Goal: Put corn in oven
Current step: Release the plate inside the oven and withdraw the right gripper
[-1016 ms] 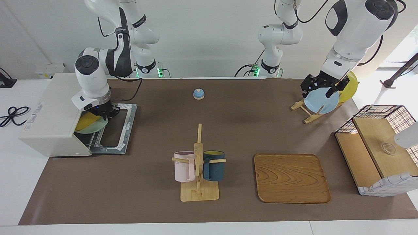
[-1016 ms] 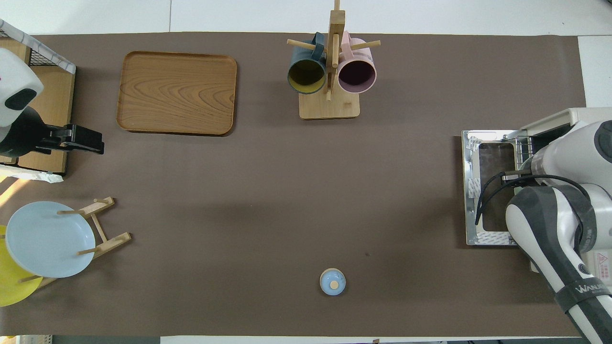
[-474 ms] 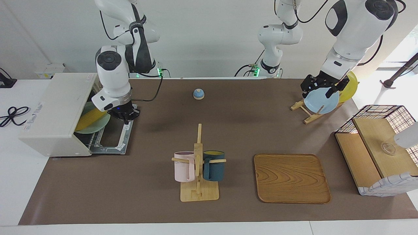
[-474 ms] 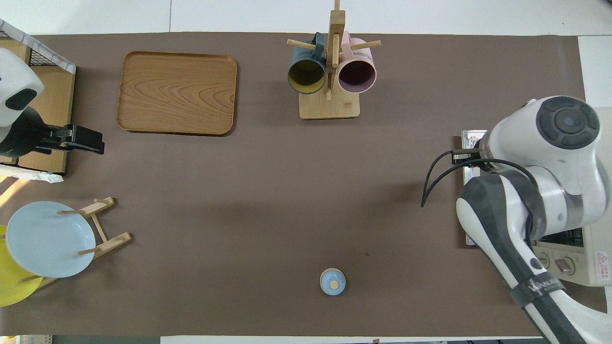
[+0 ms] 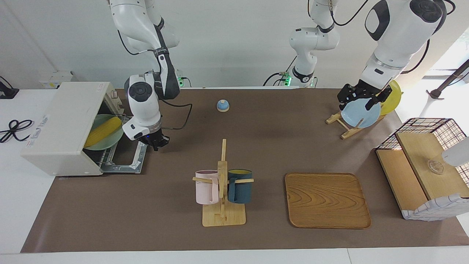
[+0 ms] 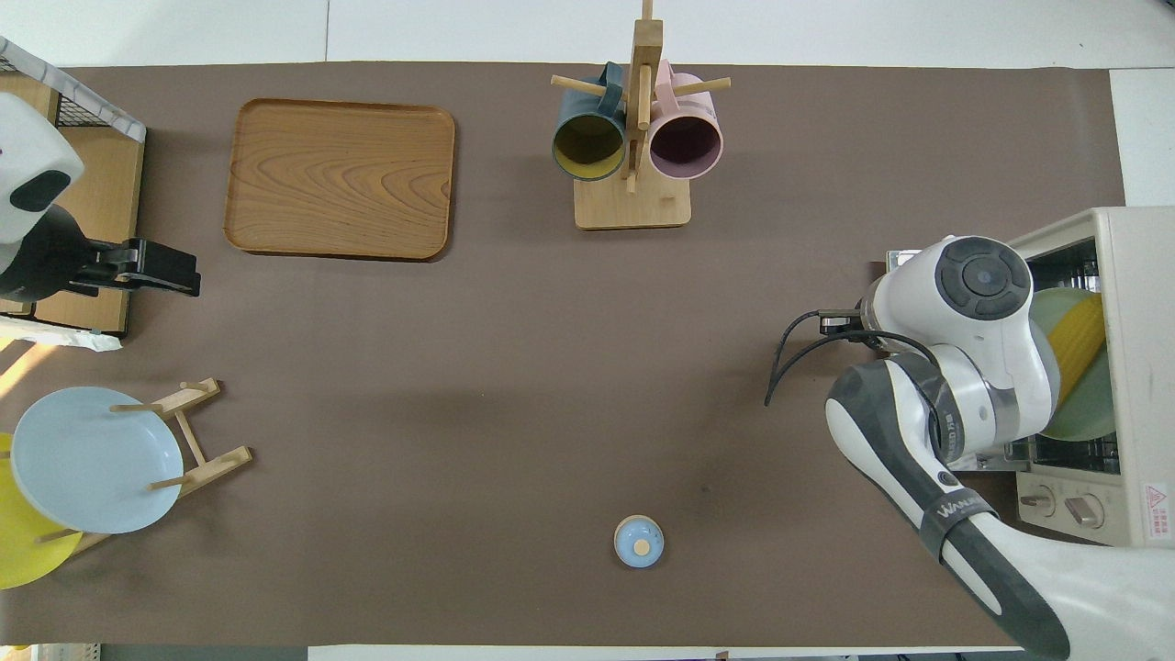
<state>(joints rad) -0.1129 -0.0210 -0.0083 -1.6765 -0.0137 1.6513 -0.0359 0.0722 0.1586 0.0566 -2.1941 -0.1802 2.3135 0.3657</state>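
Corn (image 5: 102, 130): bright yellow, on a pale green plate (image 5: 110, 141). Oven (image 5: 62, 126): off-white. Table cover (image 5: 256, 146): brown. Mugs: one pink (image 5: 206, 186), one dark teal (image 5: 240, 185) (yellow inside). Tray (image 5: 327, 200): wood grain. Racked plates: light blue (image 5: 361, 113), yellow (image 5: 392, 97).

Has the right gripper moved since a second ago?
Yes. The right gripper has pulled out of the oven, away from the corn on its green plate, and now hangs shut past the open door's outer edge.

Arms: glossy white rounded shells, dark grey joint bands.
Cables: black, looping beside wrists.
Grippers: black.
Bases: green lights.
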